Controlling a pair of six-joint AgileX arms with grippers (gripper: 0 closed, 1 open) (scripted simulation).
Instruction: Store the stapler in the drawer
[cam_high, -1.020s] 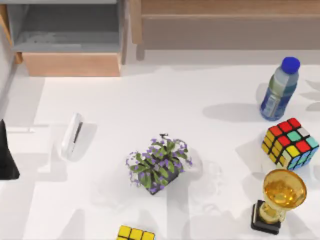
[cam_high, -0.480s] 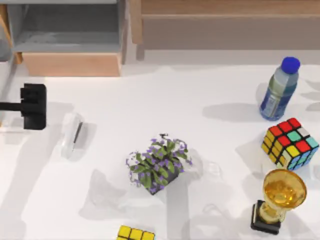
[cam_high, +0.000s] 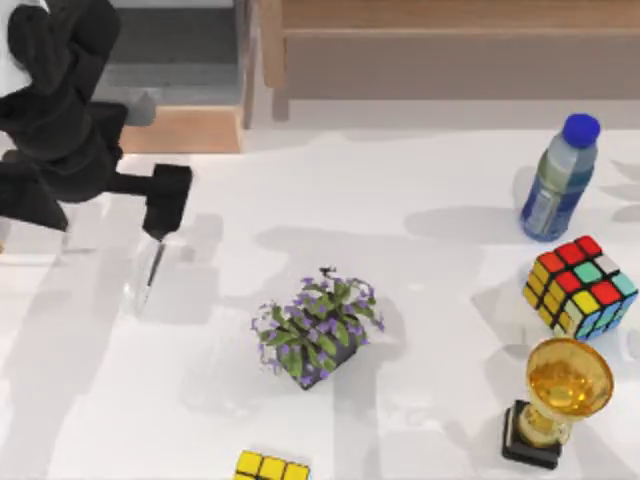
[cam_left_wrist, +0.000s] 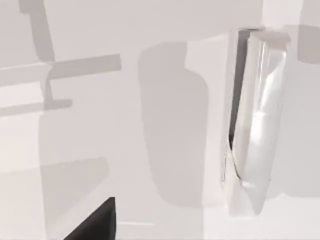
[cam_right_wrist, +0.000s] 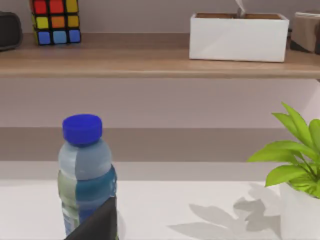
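- White and evenly lit, the surface (cam_high: 420, 200) is seen from above, with a brown wooden cabinet (cam_high: 450, 45) along its far edge.
- At the top view's left, the left arm is reached out over the surface, and the left hand (cam_high: 166, 200) is held just above the far end of the stapler (cam_high: 146, 275).
- Whether the left hand's fingers are wide or narrow cannot be told.
- The stapler is laid flat on the surface at the left, with its dark slit running along its length; in the left wrist view it (cam_left_wrist: 252, 120) is seen lengthwise close below the camera.
- The drawer (cam_high: 180, 90) is pulled out at the far left; its grey inside is exposed, its pale wood front panel faces the surface, and it is partly covered by the left arm.
- A potted plant with purple flowers (cam_high: 318, 325) is placed near the middle of the surface, well apart from the stapler.
- A yellow cube (cam_high: 271, 467) is cut by the near edge.
- At the right, a water bottle (cam_high: 558, 180), a coloured puzzle cube (cam_high: 580, 285) and a gold trophy (cam_high: 555, 400) are lined up from far to near.
- From the right wrist view, the bottle is seen before a shelf (cam_right_wrist: 150, 62).
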